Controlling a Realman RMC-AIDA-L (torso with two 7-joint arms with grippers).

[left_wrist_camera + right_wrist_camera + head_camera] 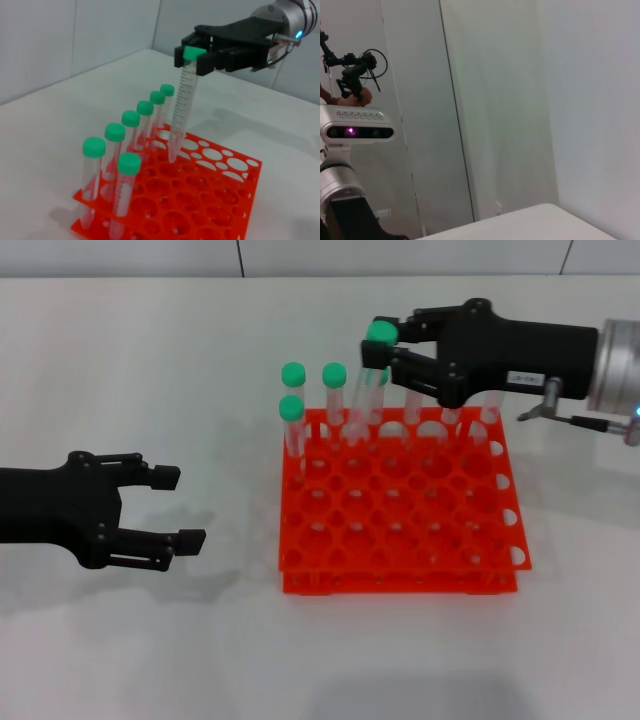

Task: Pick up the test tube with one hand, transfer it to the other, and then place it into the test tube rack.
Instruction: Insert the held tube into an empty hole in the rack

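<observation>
My right gripper (386, 346) is shut on the green cap of the test tube (366, 400), above the far side of the orange-red test tube rack (400, 582). In the left wrist view the test tube (181, 110) hangs slightly tilted from the right gripper (193, 56), its pointed tip at a hole in the top tier of the rack (250, 167). The left gripper (178, 508) stands open and holds nothing, well above the table to the left of the rack. The right wrist view shows only part of the left gripper.
Several other green-capped tubes (131, 119) stand in the rack's far row and left end, close beside the held tube; three of them show plainly in the head view (293, 374). The white table (150, 370) surrounds the rack. A wall and a camera head (357, 131) fill the right wrist view.
</observation>
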